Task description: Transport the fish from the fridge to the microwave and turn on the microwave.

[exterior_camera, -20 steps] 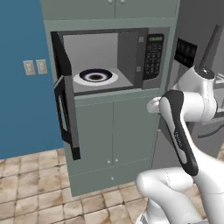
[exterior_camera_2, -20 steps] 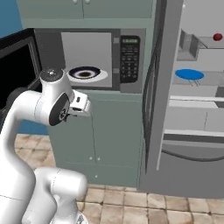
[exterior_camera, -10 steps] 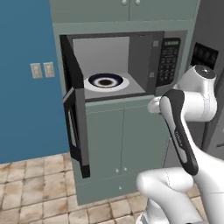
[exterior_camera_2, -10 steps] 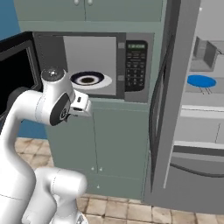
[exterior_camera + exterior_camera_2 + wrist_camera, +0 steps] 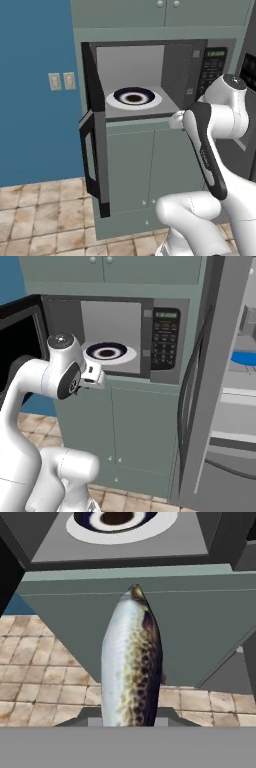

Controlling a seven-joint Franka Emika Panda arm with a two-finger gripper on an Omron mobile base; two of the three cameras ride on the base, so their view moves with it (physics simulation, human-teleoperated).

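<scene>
green cabinetry (image 5: pixel 150 170) frames the open microwave (image 5: pixel 150 80); no legible writing; claw (image 5: pixel 131 722) grips the fish (image 5: pixel 131 662).

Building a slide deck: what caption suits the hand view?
Gripper holding a silvery, brown-speckled fish below the open microwave, its turntable plate above.

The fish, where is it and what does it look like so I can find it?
Find the open microwave with the white round plate inside. Just below and in front of it, the robot's tool is shut on the fish. It is long and silvery with brown speckles, pointing nose-first at the microwave, unlike the round plate.
</scene>
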